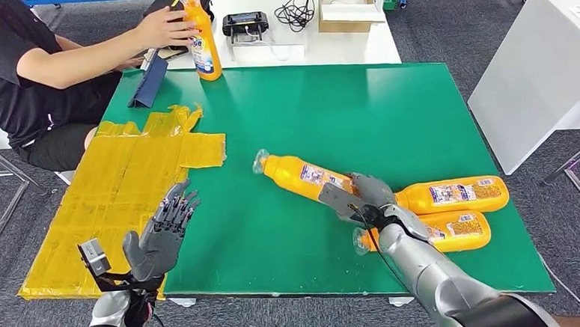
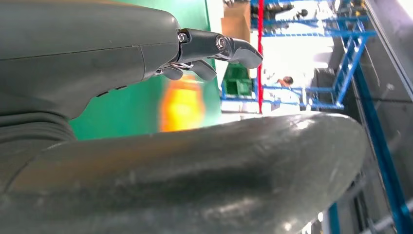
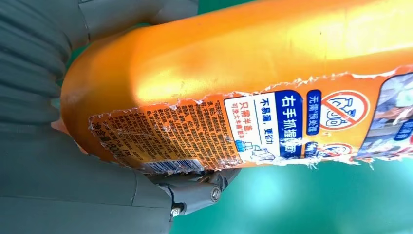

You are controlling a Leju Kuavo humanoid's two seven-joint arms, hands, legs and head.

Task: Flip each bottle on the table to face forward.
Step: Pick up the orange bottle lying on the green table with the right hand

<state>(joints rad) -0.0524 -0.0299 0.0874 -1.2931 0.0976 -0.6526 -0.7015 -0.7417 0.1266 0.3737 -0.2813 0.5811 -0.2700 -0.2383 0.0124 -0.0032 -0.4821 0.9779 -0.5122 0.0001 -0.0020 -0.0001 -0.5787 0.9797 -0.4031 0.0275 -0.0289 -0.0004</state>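
Right hand (image 1: pixel 364 197) is what you should watch first: its fingers and thumb are wrapped round the base end of a lying orange bottle (image 1: pixel 306 176), and the right wrist view confirms the grip, with the bottle's torn label (image 3: pixel 234 131) facing the camera and the grey thumb above the body. That bottle lies tilted on the green mat (image 1: pixel 344 108), its cap end pointing away from the hand toward the far left. You can judge it as the one being worked, not yet stood up or turned.

Just beside the hand on its outer side lie two more bottles, both flat: the nearer one (image 1: pixel 455 230) partly behind the forearm, the other (image 1: pixel 453 194) just beyond it, close alongside. Neither looks handled, so count them as left to do.

Your left hand (image 1: pixel 163 230) hovers over the near left of the mat with its fingers spread and nothing in them, at the edge of a patch of yellow tape (image 1: pixel 123 180).

Far beyond the right hand, at the mat's far left edge, one bottle (image 1: pixel 199 37) stands upright with a person's hand (image 1: pixel 161 26) on it; its front faces forward. So roughly one may be done, three remain.
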